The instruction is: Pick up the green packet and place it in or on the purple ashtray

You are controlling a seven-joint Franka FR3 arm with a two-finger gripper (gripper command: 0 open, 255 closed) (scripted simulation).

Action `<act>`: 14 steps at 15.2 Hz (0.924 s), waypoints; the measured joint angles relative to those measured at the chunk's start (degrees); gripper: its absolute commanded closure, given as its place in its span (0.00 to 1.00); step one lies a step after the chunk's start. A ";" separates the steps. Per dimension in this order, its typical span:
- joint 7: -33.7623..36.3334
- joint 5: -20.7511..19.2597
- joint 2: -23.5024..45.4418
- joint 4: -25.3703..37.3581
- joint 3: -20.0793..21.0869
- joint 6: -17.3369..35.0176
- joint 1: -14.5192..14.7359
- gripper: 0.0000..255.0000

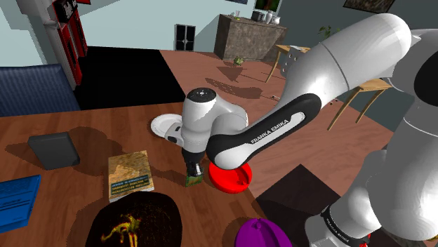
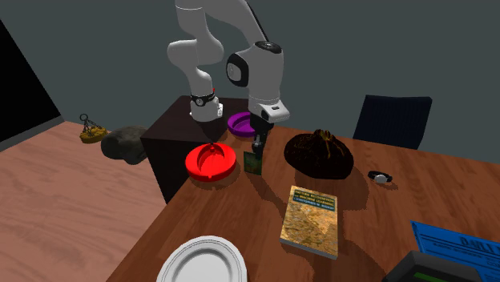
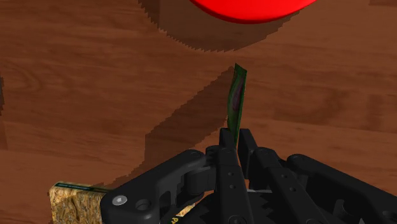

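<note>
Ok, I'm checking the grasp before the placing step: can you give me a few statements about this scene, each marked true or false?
The end effector is shut on the green packet. True.
The purple ashtray sits nearer the stand than the white plate does. True.
The green packet lies in the purple ashtray. False: it is clasped in the end effector, near the red dish.
The red dish sits on the white plate. False: they sit apart on the table.

The arm is reaching downward, its gripper pointing down (fingers pinching the green packet between them).
</note>
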 measured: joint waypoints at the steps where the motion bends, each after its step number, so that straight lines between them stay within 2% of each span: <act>1: 0.00 0.00 0.00 0.00 0.00 0.00 0.00 1.00; 14: -2.66 3.46 -6.06 1.78 1.07 -7.47 -0.61 1.00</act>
